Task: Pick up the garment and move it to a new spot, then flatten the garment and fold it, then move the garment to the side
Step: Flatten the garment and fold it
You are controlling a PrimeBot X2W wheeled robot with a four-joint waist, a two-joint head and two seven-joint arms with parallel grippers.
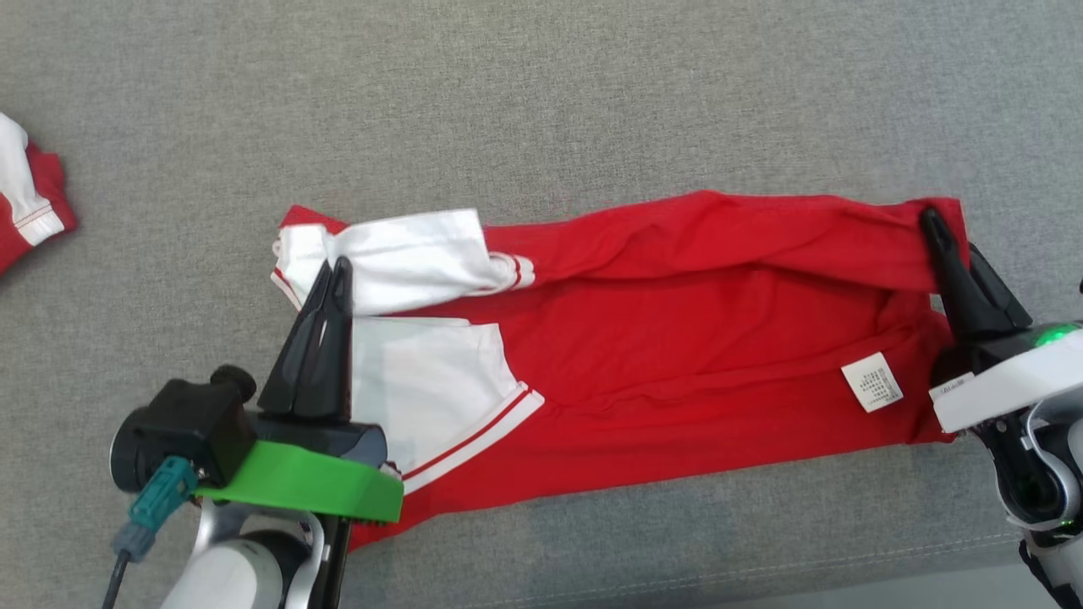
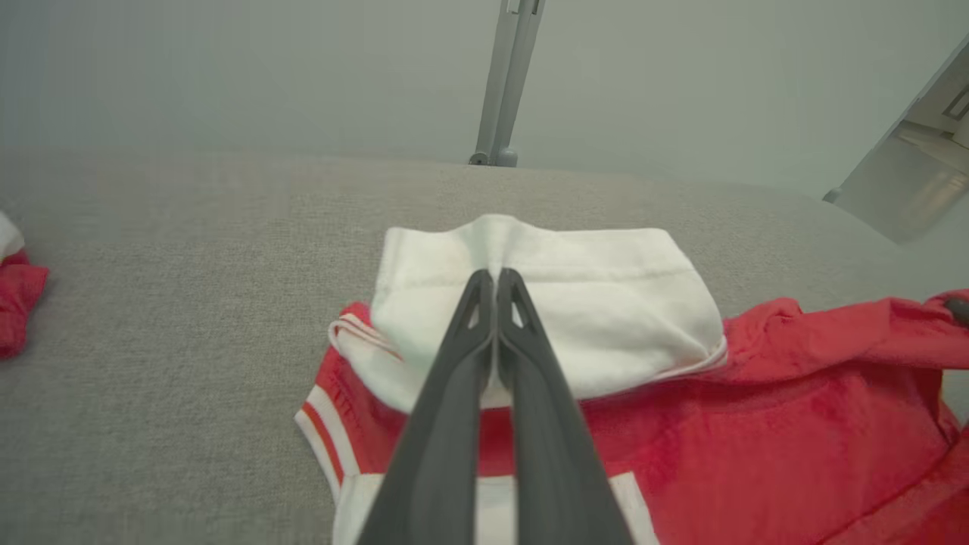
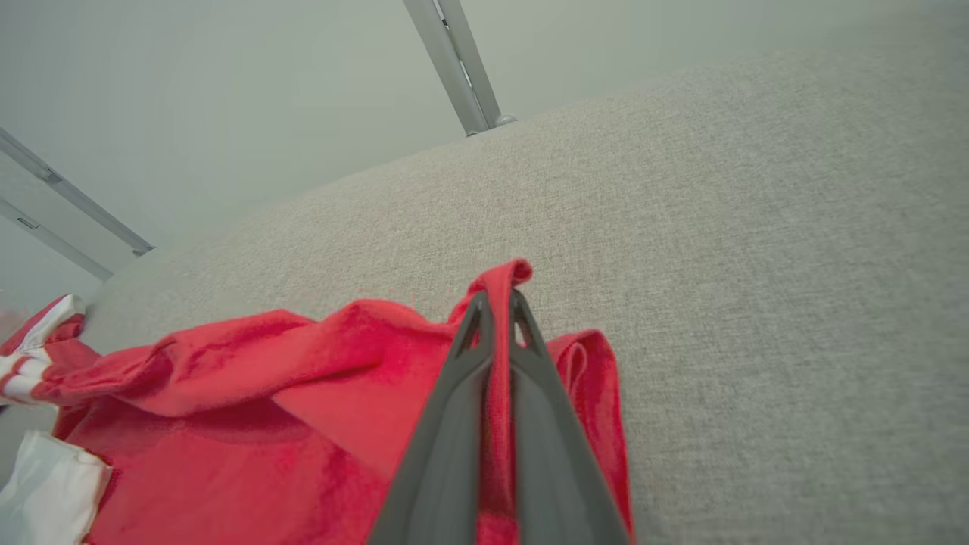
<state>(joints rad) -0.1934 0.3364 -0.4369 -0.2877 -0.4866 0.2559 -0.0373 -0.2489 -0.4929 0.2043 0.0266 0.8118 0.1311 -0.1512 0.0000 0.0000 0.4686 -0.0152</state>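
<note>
Pinching a raised fold of the white sleeve (image 1: 406, 254) between its two dark fingers, the left gripper (image 1: 337, 266) is closed at the garment's left end. In the left wrist view the cloth humps up right at the tips of the left gripper (image 2: 496, 276). The right gripper (image 1: 931, 216) is likewise clamped, with a strip of red hem showing between its fingers in its own wrist view (image 3: 496, 299), at the garment's far right corner.

Between the two, the garment (image 1: 677, 338) lies stretched lengthwise across the grey fabric surface (image 1: 541, 101). It is red and creased along its upper edge. A second white sleeve panel (image 1: 431, 389) with red stripes lies flat beside the left gripper. A white care label (image 1: 872, 382) sits on the red cloth near the right end.

Well apart at the left edge lies another red-and-white piece of clothing (image 1: 25, 203). A grey metal post (image 2: 507, 76) rises beyond the surface.
</note>
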